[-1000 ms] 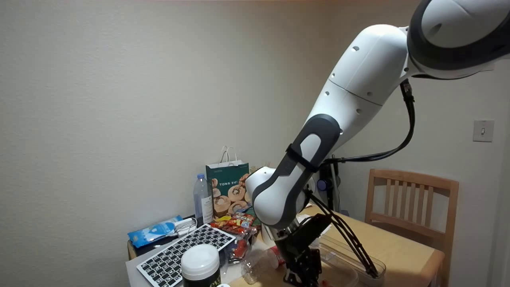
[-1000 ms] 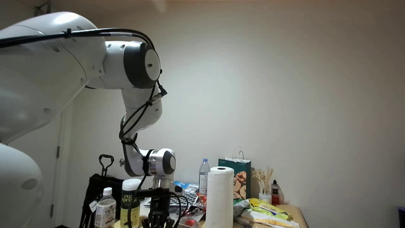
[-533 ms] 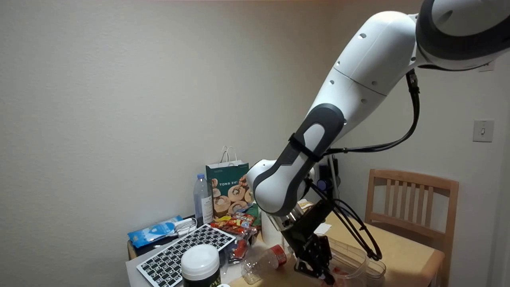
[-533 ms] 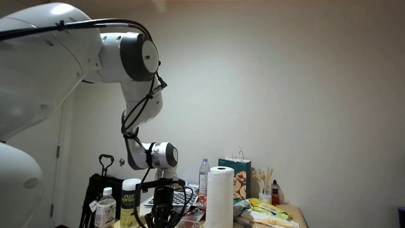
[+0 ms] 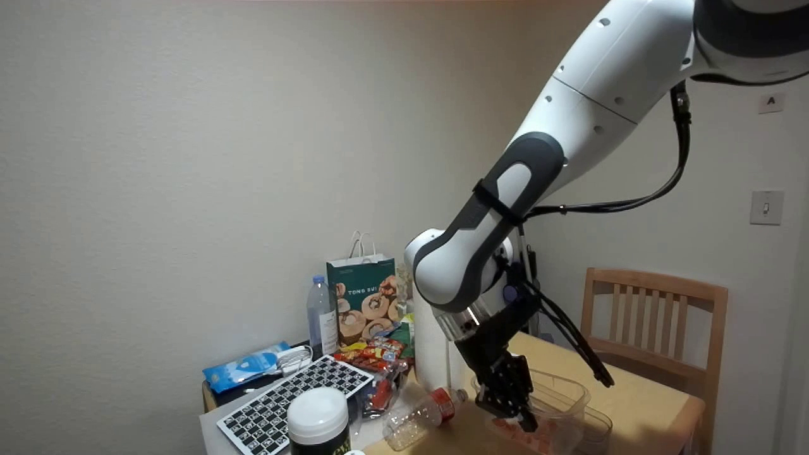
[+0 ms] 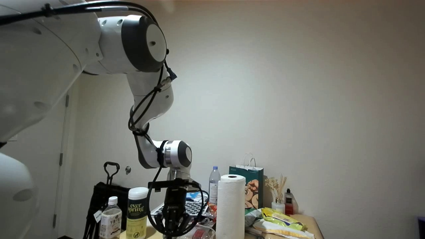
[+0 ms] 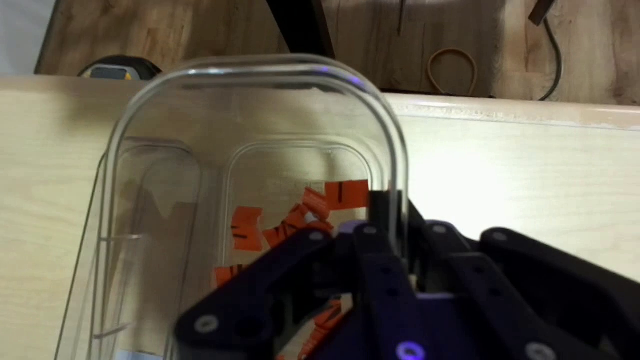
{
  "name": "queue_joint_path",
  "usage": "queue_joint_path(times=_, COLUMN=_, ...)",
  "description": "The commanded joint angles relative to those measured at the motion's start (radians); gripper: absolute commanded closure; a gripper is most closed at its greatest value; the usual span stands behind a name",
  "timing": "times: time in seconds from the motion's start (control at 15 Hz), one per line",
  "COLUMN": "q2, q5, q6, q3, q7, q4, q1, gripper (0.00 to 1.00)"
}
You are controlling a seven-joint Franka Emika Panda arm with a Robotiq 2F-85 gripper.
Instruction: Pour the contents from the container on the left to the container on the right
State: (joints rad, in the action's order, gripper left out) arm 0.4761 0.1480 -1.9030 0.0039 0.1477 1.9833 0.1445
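Observation:
A clear plastic container (image 7: 280, 72) holds several orange pieces (image 7: 247, 227). It also shows in an exterior view (image 5: 572, 420), roughly upright and seemingly raised off the table. My gripper (image 7: 392, 215) is shut on its side wall, one finger inside and one outside. The gripper also shows low in both exterior views (image 5: 526, 422) (image 6: 171, 235). A second clear container (image 7: 82, 260) stands on the table beside the held one, partly seen through its wall. It also shows in an exterior view (image 5: 600, 433) behind the held one. Its inside is hard to make out.
A paper towel roll (image 6: 231, 205) stands near the gripper. A clear bottle with a red label (image 5: 420, 417) lies on the table (image 5: 632, 385). A checkered board (image 5: 297, 404), a white-lidded canister (image 6: 136, 212) and snack packets (image 5: 379, 354) are nearby. The table edge (image 7: 500, 112) is close.
My arm has risen, with the gripper shut on the container. The container has come up with it and shows higher in an exterior view. The bottle and other table objects have not moved.

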Motion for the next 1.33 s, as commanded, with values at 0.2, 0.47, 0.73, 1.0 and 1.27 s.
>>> queue_joint_path(times=0.2, q2=-0.108, q5=-0.056, q6=-0.254, q3=0.03, q7=-0.289, q4=0.199, q1=-0.126, gripper=0.94)
queue_joint_path(times=0.47, q2=-0.06, q5=-0.033, q6=-0.226, q3=0.018, q7=-0.255, q4=0.151, q1=-0.115, gripper=0.94)
queue_joint_path(times=0.73, q2=-0.095, q5=-0.027, q6=-0.04, q3=0.02, q7=-0.268, q4=0.101, q1=-0.111, gripper=0.94)
queue_joint_path(times=1.0, q2=-0.122, q5=-0.009, q6=0.035, q3=0.014, q7=-0.296, q4=0.063, q1=-0.124, gripper=0.94)
queue_joint_path(times=1.27, q2=-0.185, q5=-0.032, q6=0.05, q3=-0.002, q7=-0.259, q4=0.052, q1=-0.135, gripper=0.94)
